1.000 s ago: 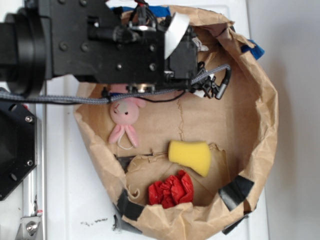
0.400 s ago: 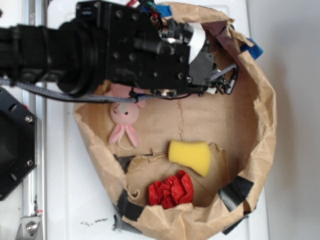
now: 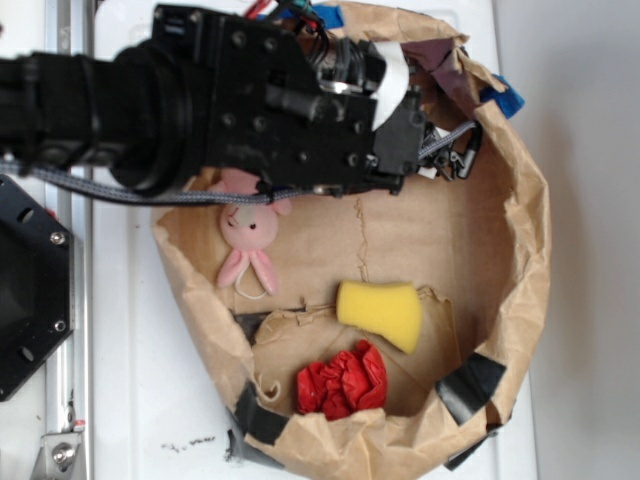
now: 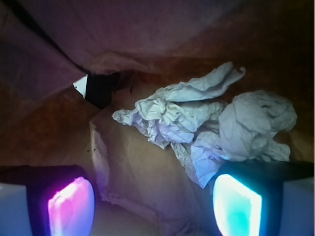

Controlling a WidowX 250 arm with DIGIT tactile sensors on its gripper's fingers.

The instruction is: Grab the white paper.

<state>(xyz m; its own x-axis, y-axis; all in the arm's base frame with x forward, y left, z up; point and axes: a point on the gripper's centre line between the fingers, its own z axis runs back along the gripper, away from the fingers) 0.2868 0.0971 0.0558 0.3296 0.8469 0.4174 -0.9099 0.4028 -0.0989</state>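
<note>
In the wrist view the white paper (image 4: pixel 211 128) is a crumpled off-white wad lying on the brown paper floor against the far wall, ahead and to the right. My gripper (image 4: pixel 153 206) is open, and only bare brown paper lies between the glowing pink pad (image 4: pixel 71 206) and cyan pad (image 4: pixel 236 206). The wad's lower edge reaches just above the cyan pad. In the exterior view the black arm hides the white paper. There the gripper (image 3: pixel 458 152) sits by the upper right wall of the paper enclosure.
Brown paper walls (image 3: pixel 520 230) ring the workspace, patched with black tape (image 3: pixel 470 385) and blue tape (image 3: pixel 505 100). Inside lie a pink bunny toy (image 3: pixel 250 235), a yellow sponge (image 3: pixel 380 313) and a red wrinkly wad (image 3: pixel 343 380). A dark gap (image 4: pixel 101 88) shows in the wall.
The arm has swung right and slightly down, carrying the gripper closer to the upper right wall of the enclosure. The toy, sponge and red wad have not moved.
</note>
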